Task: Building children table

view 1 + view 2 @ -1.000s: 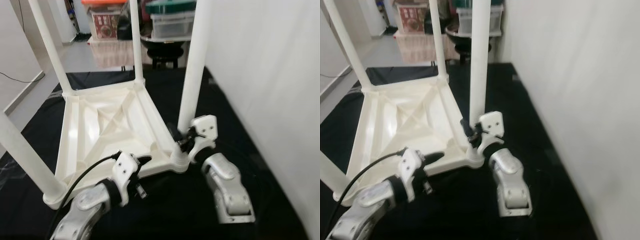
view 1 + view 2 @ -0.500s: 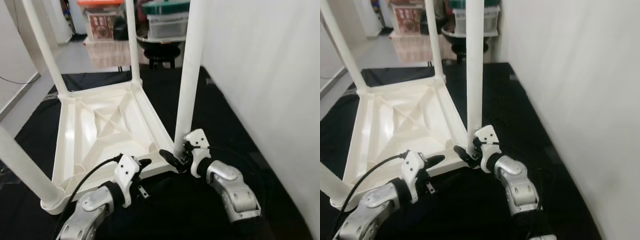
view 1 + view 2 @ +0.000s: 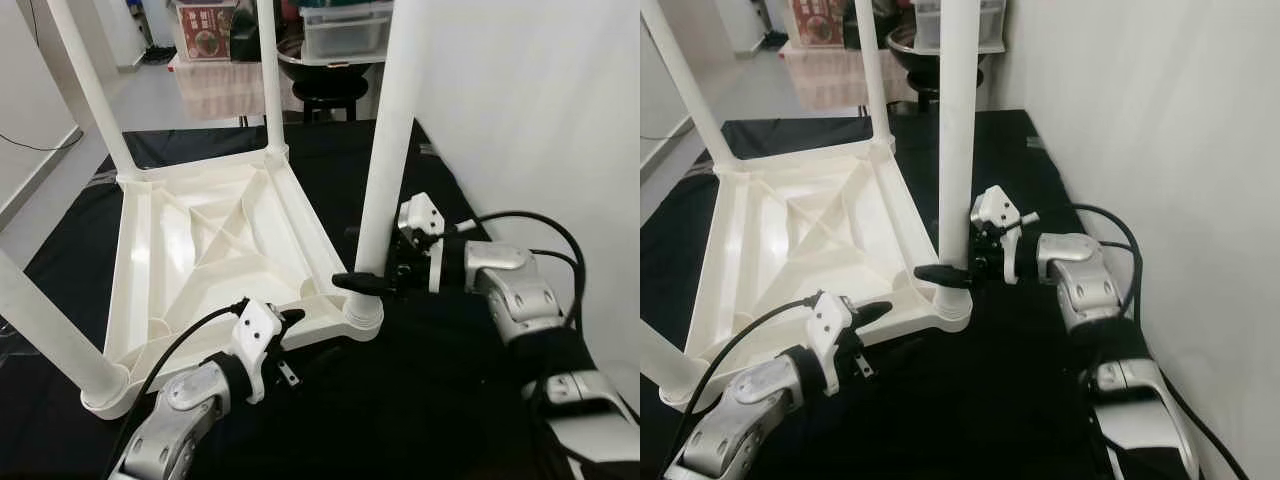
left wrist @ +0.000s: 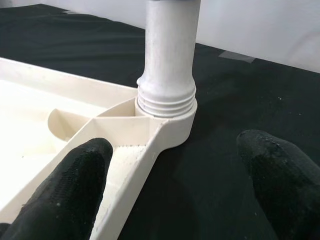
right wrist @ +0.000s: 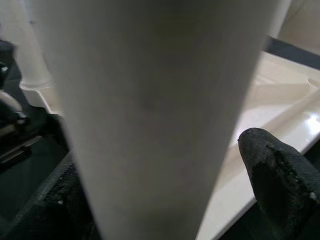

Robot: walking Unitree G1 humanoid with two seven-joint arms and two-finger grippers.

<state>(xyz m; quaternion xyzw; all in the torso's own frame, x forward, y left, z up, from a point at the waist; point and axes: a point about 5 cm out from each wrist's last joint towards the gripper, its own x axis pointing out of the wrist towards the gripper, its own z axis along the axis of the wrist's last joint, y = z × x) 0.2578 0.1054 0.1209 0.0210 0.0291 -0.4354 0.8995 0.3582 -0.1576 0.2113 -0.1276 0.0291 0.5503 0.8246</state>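
A white plastic children's table (image 3: pixel 200 240) lies upside down on a black mat, its legs pointing up. The near right leg (image 3: pixel 390 150) stands in its corner socket (image 3: pixel 362 315), with threads showing at the base (image 4: pixel 167 97). My right gripper (image 3: pixel 370 270) reaches in from the right, low on this leg. It is open, with one black finger (image 3: pixel 360 281) across the front and the leg (image 5: pixel 150 100) between both fingers. My left gripper (image 3: pixel 288 345) is open at the table's front rim, just left of that socket. Its fingers (image 4: pixel 70 185) straddle the rim.
A white wall (image 3: pixel 540 120) runs close along the right. Storage boxes and a dark stool (image 3: pixel 325 90) stand at the back. Three more legs rise from the other corners, one near my left arm (image 3: pixel 50 320). Grey floor (image 3: pixel 40 170) lies left of the mat (image 3: pixel 400 420).
My right arm has swung from in front of the corner round to the leg's right side, its fingers now either side of the leg. The left gripper stays at the front rim.
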